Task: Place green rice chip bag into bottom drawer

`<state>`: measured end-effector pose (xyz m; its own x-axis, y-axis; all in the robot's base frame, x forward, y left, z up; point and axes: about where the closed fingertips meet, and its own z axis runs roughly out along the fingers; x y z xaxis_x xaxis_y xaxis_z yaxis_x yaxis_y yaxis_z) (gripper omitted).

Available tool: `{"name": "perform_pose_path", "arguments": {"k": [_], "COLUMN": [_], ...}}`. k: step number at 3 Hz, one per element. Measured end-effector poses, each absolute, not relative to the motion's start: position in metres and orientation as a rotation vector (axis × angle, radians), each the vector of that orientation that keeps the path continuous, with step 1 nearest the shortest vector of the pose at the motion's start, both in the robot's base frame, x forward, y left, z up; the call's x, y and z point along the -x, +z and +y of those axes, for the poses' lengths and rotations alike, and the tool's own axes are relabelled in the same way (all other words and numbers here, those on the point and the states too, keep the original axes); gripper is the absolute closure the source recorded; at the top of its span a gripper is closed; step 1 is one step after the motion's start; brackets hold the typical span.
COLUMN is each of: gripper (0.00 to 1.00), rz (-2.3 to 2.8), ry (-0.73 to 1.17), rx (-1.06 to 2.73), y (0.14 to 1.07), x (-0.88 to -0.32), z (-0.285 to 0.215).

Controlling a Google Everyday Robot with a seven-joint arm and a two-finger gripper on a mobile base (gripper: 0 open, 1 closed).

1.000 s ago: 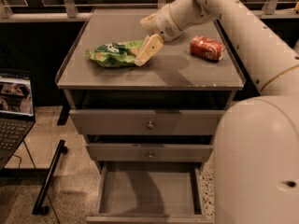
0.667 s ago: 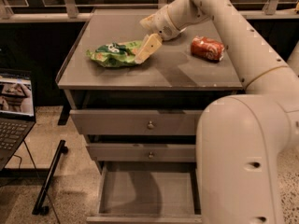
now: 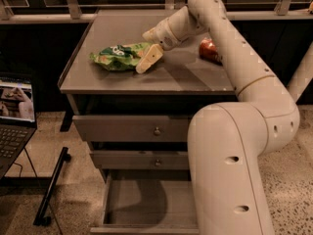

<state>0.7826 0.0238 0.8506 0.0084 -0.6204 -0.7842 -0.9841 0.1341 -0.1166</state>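
The green rice chip bag lies crinkled on the grey cabinet top, left of centre. My gripper is lowered at the bag's right end, touching or just beside it. The bottom drawer is pulled open below, its flat grey floor bare; my arm hides its right part.
A crushed red soda can lies on the top to the right, partly behind my arm. Two upper drawers with round knobs are shut. A laptop sits at the left and a black stand leg on the floor.
My arm's lower segments have swung further into view and now cover the right side of the drawers. The gripper stays at the bag's right end; the bag has not moved.
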Motion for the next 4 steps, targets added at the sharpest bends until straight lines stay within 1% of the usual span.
{"name": "perform_pose_path", "arguments": {"k": [1,4], "gripper": [0.19,0.87], "rz": [1.698,1.698], "ry": [0.646,0.646], "rx": [1.565,1.565], "y": [0.8471,0.8470], "x": [-0.7833,-0.7833], "z": [0.0246,0.0247]}}
